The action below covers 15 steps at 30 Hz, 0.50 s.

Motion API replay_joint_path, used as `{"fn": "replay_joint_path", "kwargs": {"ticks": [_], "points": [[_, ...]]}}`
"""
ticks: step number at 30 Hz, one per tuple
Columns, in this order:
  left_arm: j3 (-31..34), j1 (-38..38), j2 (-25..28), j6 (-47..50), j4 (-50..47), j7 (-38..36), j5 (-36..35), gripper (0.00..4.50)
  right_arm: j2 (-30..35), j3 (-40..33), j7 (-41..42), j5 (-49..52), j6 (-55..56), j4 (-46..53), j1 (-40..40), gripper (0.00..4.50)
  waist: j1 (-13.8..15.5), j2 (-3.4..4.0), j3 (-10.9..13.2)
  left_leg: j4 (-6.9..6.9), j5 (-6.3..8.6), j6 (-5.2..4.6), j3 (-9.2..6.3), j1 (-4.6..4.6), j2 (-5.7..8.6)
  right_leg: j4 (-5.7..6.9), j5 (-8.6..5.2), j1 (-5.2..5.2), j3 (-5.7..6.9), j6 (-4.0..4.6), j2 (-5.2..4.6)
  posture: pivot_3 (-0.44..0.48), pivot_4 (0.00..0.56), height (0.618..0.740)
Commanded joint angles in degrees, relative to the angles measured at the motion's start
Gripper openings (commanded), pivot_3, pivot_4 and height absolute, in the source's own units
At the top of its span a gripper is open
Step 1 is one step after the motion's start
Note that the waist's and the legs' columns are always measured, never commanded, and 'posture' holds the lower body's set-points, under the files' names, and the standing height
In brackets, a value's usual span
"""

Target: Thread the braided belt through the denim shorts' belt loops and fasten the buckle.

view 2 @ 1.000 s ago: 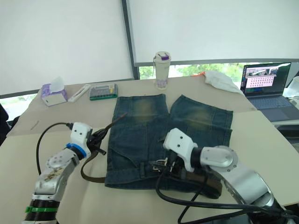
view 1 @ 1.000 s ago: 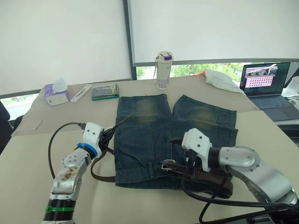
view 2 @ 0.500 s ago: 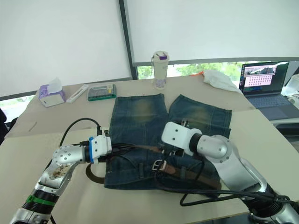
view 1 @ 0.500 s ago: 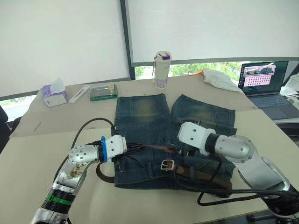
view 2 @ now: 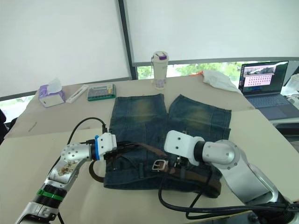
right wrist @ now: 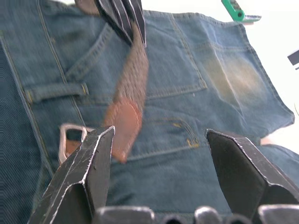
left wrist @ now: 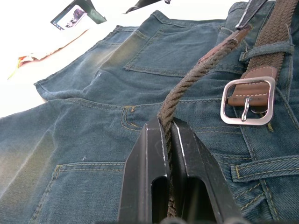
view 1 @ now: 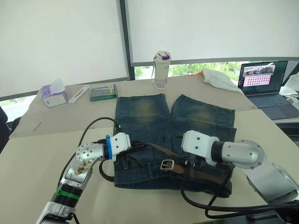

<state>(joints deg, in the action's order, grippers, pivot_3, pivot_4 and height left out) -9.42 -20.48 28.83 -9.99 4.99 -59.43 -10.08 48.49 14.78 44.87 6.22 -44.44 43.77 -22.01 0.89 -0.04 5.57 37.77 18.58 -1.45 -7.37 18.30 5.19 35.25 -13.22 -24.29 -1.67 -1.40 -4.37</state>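
Observation:
The denim shorts (view 1: 149, 116) lie flat on the table, waistband toward me. The braided belt (view 1: 205, 175) runs along the waistband through a belt loop (left wrist: 266, 49), and its silver buckle (view 1: 167, 164) rests near the middle. My left gripper (left wrist: 163, 123) is shut on the belt's free end, held over the left leg. The leather tip (view 1: 161, 149) reaches toward the buckle. My right gripper (right wrist: 159, 137) hovers open just above the shorts, with the leather tip (right wrist: 122, 121) and the buckle (right wrist: 70, 140) in front of it.
Behind the shorts stand a bottle (view 1: 162, 70), a green case (view 1: 103, 92), a white stick-like item (view 1: 80, 93) and a tissue box (view 1: 53, 93). A white cloth (view 1: 219, 79) and an open laptop (view 1: 264, 84) sit at the far right. Black cables trail from both arms.
My left gripper swung from beside the shorts onto them, carrying the belt end toward the buckle. My right gripper shifted around the buckle and still sits at the same height, by the waistband.

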Motion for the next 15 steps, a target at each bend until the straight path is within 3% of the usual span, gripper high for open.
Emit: {"fn": "replay_joint_path", "kwargs": {"ticks": [1, 9, 15], "points": [[0.1, -1.4, -0.3, -1.7, -0.4, 0.3, 0.2, 0.00, -0.2, -0.4, 0.1, 0.9, -1.7, 2.1, -1.0, 3.48, 0.1, 0.00, 0.0, 0.01, 0.00, 0.00, 0.00, 0.00, 0.00, 0.00, 0.00, 0.01, 0.00, 0.00, 0.00, 0.000, 0.150, 0.740], [-0.2, -1.3, -1.5, -1.3, -1.3, 0.5, 0.5, 0.00, -0.4, 2.0, -0.7, -0.4, -2.0, -0.7, -1.1, 3.48, 0.0, 0.00, 0.0, 0.01, 0.00, 0.00, 0.00, 0.00, -0.01, 0.00, 0.00, 0.00, 0.00, 0.00, 0.00, 0.000, 0.150, 0.740], [-0.2, -1.3, -1.7, -1.3, -1.4, 0.6, 0.6, 0.00, -1.4, 2.0, -0.3, 0.3, -3.0, -1.9, -3.4, 1.57, -0.1, 0.00, 0.0, 0.00, 0.00, 0.00, 0.00, -0.01, -0.01, 0.01, 0.00, -0.01, 0.00, 0.00, 0.01, 0.000, 0.150, 0.740]]}}
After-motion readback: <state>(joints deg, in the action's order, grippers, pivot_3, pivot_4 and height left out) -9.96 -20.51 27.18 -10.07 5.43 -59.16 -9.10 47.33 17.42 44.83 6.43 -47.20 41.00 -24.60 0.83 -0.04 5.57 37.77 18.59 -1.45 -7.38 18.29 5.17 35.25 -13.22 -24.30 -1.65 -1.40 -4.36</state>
